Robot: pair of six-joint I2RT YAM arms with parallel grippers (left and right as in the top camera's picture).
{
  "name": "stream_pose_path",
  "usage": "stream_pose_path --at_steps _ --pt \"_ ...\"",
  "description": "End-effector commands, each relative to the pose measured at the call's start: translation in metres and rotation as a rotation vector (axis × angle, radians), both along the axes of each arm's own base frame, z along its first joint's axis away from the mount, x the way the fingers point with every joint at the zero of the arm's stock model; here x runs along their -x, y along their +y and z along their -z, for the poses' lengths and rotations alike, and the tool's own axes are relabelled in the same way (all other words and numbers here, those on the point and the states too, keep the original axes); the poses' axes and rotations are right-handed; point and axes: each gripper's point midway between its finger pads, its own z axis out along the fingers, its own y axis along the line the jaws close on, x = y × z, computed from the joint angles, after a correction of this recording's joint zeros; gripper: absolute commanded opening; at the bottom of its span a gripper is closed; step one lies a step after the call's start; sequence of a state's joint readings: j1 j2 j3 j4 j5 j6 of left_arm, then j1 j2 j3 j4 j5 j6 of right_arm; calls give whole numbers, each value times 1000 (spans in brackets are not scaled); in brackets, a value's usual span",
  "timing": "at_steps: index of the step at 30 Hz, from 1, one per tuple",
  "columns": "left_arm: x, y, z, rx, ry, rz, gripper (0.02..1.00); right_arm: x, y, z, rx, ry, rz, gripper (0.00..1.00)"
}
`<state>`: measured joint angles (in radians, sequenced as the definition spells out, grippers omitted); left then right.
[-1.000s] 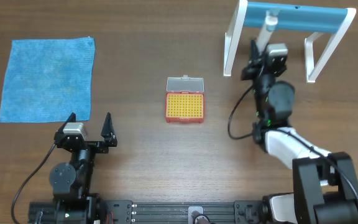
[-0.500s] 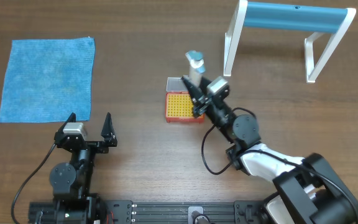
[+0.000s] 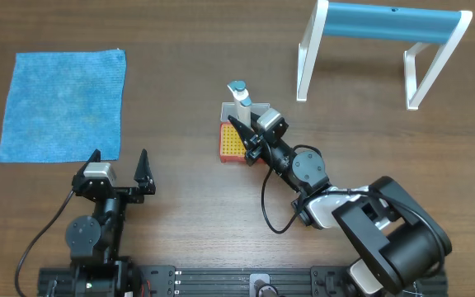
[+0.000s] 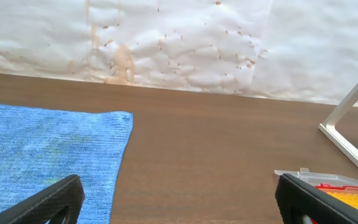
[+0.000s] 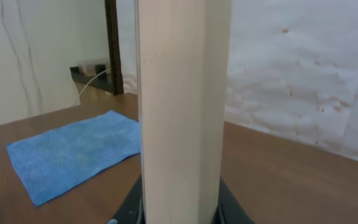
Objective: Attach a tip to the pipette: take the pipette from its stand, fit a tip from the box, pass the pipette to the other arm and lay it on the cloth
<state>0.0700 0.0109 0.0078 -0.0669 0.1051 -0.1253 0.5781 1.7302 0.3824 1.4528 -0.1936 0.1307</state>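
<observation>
One cloth (image 3: pixel 62 106): lies flat at the far left of the table (image 3: pixel 180 214), well apart from the pipette. The final lay-down has to cross most of the table, so a loose hold could let the pipette drop short of it.
Left claw (image 3: pixel 119 155): sits just beside the cloth's near right corner, fingers spread wide and holding nothing. At the handover it could close on the fresh tip instead of the body and knock the tip off or bend it.
Tip box (image 3: pixel 221 153): stands open in the middle of the table, with rows of yellow tips (image 3: pixel 232 139). It looks light and nothing holds it down. An off-centre push could slide or tilt it, and a tip stuck in its rack could lift the box as the pipette rises.
Pipette (image 3: pixel 239 92): stands upright above the box, off its stand. Its lower end is hidden, so I cannot tell whether it lines up with a tip. Missing the hole would crush neighbouring tips, and too soft a push would leave a tip that falls off later.
Right claw (image 3: pixel 250 136): is closed on the pipette's smooth body. Downward force may make the body slip up through the fingers.
Stand (image 3: pixel 390 18): is at the far right, bare, and well apart from the work. It poses little risk now.
</observation>
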Motion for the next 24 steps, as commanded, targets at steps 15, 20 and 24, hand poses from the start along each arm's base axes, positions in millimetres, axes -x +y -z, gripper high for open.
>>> stream_pose_path --at_steps 15,20,24 --pt "0 0 1 -2 0 -2 996 -17 12 3 6 -15 -2 80" --pt "0 0 1 -2 0 -2 993 -22 12 6 8 -11 5 80" --pt "0 0 1 -2 0 -2 996 -26 8 7 10 -10 19 82"
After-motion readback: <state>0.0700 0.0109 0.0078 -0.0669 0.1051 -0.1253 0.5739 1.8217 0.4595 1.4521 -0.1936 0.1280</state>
